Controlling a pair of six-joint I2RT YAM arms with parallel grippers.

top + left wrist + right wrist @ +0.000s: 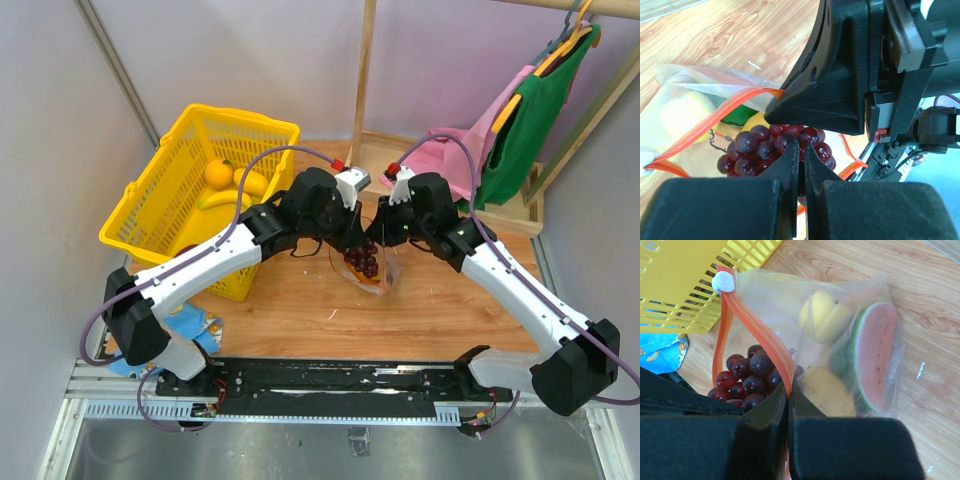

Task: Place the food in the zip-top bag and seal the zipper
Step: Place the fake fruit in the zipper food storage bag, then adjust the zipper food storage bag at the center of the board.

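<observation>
Though both wrists crowd over it in the overhead view, the zip-top bag [375,283] can be made out at the middle of the frame on the wooden table [300,310], with most of it hidden by the arms. At upper left, a yellow slatted plastic basket [150,215] holds one orange [219,173], one banana [222,199] and one more yellow fruit [253,183]. A blue packet [195,325] peeks out from under the left arm, its print unreadable.

The left gripper [801,150] is pinched tight at the grapes, and a sliver of red shows between its fingers. Through the clear, crinkly film I count one bunch of glossy dark-red grapes [747,377], at least two rounded yellow fruits [825,315] and one watermelon wedge [872,352]. Something green beside the wedge is too blurred to name. One round white slider [723,282] sits at the strip's end, toward the upper left of the right wrist view. The right gripper [789,390] is clamped on one side of the red strip, and the mouth gapes open. At upper right, pink and green cloth [520,130] hangs on a rack.
</observation>
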